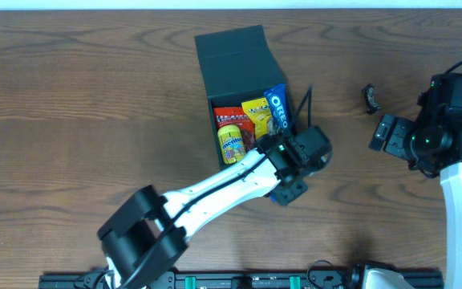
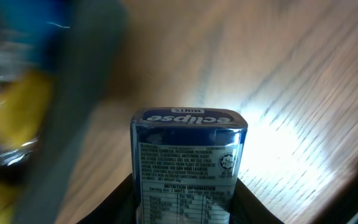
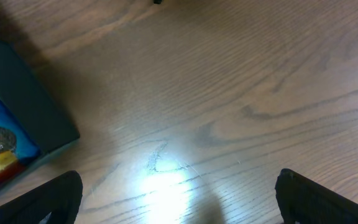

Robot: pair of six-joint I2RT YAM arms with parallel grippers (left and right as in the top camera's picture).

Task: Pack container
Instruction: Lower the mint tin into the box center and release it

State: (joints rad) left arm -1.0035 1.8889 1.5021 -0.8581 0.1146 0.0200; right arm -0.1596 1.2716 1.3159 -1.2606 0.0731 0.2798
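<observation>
The container [image 1: 233, 54] is a dark box with its flap lid open, at the table's centre back. Inside lie a red packet [image 1: 231, 117], a yellow can [image 1: 231, 143], a yellow packet [image 1: 258, 113] and a blue Oreo pack [image 1: 277, 106]. My left gripper [image 1: 295, 164] is just in front of the box, near its front right corner, shut on a blue Eclipse mints tin [image 2: 188, 163] held above the wood. My right gripper [image 3: 179, 196] is open and empty over bare table at the right; the box corner [image 3: 23, 106] shows at its left.
A small dark curved piece [image 1: 369, 97] lies on the table right of the box. The right arm's body [image 1: 439, 128] stands at the right edge. The wooden table [image 1: 87, 120] stretches to the left.
</observation>
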